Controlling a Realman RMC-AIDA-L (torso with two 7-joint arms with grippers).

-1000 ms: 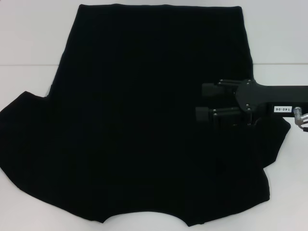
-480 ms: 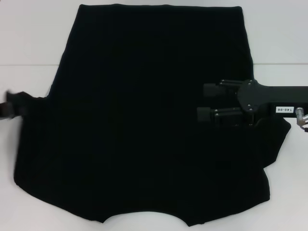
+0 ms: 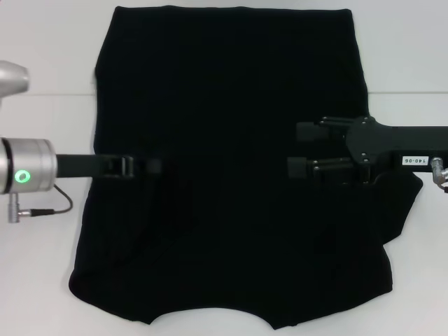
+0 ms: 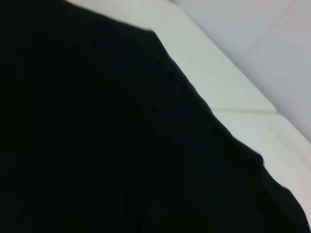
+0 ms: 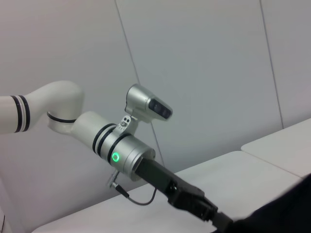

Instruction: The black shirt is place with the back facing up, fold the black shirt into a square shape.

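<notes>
While the left hand point(image 3: 143, 166), apparently clenched on the folded-in sleeve, sits over the black shirt point(image 3: 224, 105) w/ the right hand point(image 3: 299, 150) released opposite, the shirt's long axis runs btwn them.

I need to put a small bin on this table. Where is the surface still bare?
Bare table lies beside the black shirt on the far left, and likewise on the far right. The middle is crowded: the shirt covers it, with the left gripper and right gripper over it.
</notes>
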